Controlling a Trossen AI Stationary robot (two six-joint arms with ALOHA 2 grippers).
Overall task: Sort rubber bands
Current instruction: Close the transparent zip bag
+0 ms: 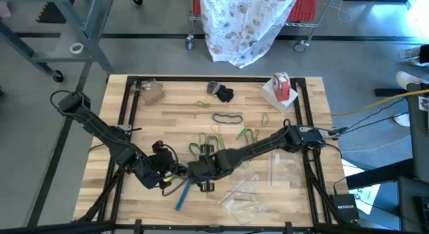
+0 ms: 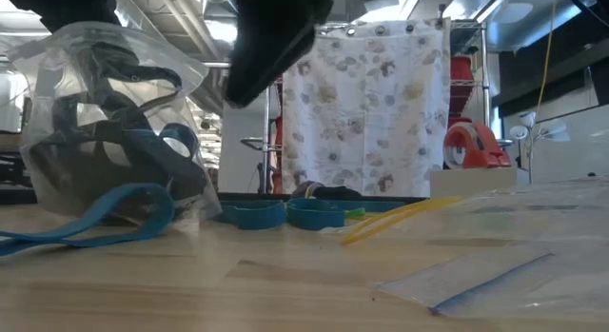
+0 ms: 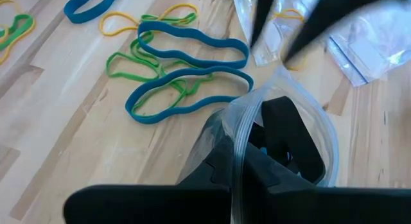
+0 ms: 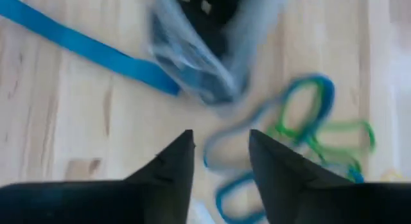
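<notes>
Left gripper (image 1: 175, 172): near the table's front edge, left of centre; jaws clamped on the rim of a clear bag (image 3: 282, 131), holding its mouth up.
Clear bag: dark and blue bands visible inside through the plastic (image 2: 105, 132); 1 wide blue band (image 2: 90, 223) lies loose on the wood beside it.
Right gripper (image 4: 221, 153): just beside the left one, above the bag's mouth; jaws parted with a narrow gap, nothing between them.
Rubber bands (image 3: 186, 76): loose blue, green and yellow loops overlapping on the wood just beyond the bag; more scattered mid-table (image 1: 228, 118).
Tape roll (image 1: 281, 86): far right corner.
Spare clear bags (image 1: 244, 206): front right, flat.
</notes>
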